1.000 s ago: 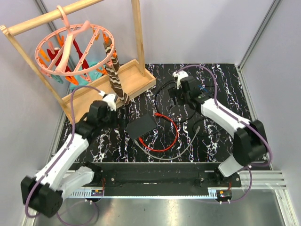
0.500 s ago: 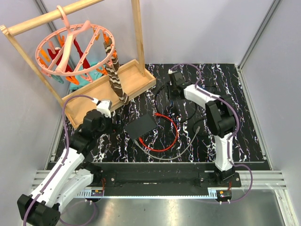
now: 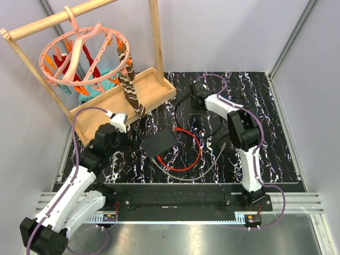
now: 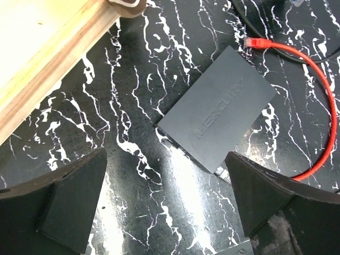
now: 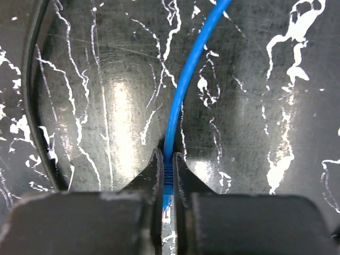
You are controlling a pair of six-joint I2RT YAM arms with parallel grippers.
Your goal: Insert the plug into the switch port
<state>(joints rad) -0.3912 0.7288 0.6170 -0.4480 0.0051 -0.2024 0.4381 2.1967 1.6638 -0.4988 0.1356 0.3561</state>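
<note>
The flat black switch box [image 3: 159,142] lies mid-table, and its port edge faces away from the top view. In the left wrist view the box [image 4: 218,125] sits ahead and to the right of my left gripper [image 4: 166,170], which is open over bare table. My left gripper [image 3: 118,139] is to the left of the box. My right gripper [image 3: 197,106] is at the far middle of the table. In the right wrist view this gripper [image 5: 167,159] is shut on the blue plug [image 5: 168,178], whose blue cable [image 5: 186,79] runs away forward.
A red cable [image 3: 194,154] loops right of the switch, its red plug [image 4: 258,42] near the box's far corner. A grey cable [image 3: 212,159] ends at the box's near edge [image 4: 223,172]. A wooden tray and rack [image 3: 133,98] with a pink hanger [image 3: 85,58] stand at the back left.
My right gripper has closed onto the blue plug, and the right arm has folded in toward the table's middle. The left arm drew back slightly, still open.
</note>
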